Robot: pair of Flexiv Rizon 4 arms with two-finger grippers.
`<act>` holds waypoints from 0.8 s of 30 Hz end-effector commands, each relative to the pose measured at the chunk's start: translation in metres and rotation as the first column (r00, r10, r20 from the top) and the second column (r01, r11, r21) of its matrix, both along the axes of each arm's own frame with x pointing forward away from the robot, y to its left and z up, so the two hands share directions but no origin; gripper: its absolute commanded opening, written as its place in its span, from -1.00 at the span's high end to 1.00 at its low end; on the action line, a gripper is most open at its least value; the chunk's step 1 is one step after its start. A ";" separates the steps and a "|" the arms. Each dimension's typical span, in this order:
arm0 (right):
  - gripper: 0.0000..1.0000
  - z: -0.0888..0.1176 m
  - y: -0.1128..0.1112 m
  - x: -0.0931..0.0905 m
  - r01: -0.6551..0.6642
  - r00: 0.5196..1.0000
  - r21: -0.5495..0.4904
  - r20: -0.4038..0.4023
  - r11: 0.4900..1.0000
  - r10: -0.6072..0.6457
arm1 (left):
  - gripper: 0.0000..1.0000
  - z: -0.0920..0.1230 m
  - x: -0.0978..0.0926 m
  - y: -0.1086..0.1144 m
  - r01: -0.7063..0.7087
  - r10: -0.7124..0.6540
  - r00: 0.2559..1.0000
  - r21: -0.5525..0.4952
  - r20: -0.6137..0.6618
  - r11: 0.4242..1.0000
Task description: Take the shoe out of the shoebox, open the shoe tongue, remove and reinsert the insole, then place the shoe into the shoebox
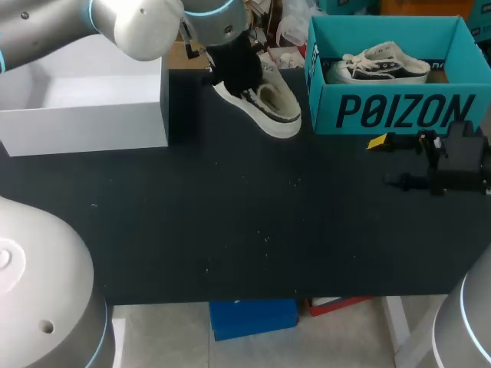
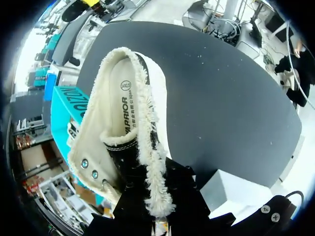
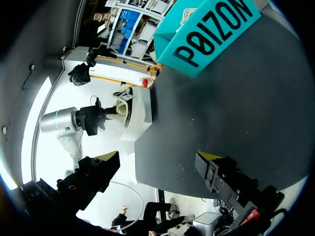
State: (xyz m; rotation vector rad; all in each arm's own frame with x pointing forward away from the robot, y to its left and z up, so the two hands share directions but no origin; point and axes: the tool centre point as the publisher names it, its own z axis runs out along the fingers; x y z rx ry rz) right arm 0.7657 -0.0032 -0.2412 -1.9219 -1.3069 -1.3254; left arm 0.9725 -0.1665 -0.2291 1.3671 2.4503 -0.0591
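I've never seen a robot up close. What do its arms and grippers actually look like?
Both arms are thick, rounded silver-grey tubes with thin light-blue rings at the joints: the left arm and the right arm. Each ends in a boxy black gripper. The right gripper has two black fingers with bright yellow tips; the left gripper shows mostly black.

Black table [image 1: 230, 222]: 1 white box [image 1: 84, 115] at left, 1 teal shoebox [image 1: 399, 111] at far right containing 1 dark-striped shoe [image 1: 387, 65], 1 cream shoe [image 1: 268, 103] tilted in the left gripper [image 1: 238, 65] between the 2 boxes, and the right gripper [image 1: 387, 161], fingers spread, just before the shoebox.
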 end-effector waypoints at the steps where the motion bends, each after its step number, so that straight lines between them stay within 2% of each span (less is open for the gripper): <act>1: -1.00 0.000 0.001 0.000 0.001 1.000 -0.001 -0.001 1.000 -0.001 | 1.00 0.050 -0.013 0.040 -0.243 0.245 0.969 -0.062 0.035 0.968; 7: -1.00 0.000 0.001 0.000 0.001 1.000 -0.001 -0.001 1.000 -0.001 | 1.00 0.056 -0.002 0.100 -0.421 0.428 0.903 -0.116 0.037 0.899; 13: -1.00 0.000 0.001 0.000 0.001 1.000 -0.001 -0.001 1.000 -0.001 | 1.00 0.054 -0.005 0.161 -0.562 0.571 0.820 -0.142 0.030 0.815; 17: -1.00 0.000 0.001 0.000 0.001 1.000 -0.001 -0.001 1.000 -0.001 | 1.00 0.045 -0.002 0.202 -0.634 0.642 0.766 -0.142 0.017 0.760; 24: -1.00 0.000 0.001 0.000 0.001 1.000 -0.001 -0.001 1.000 -0.001 | 1.00 0.027 0.001 0.260 -0.727 0.733 0.680 -0.137 -0.007 0.673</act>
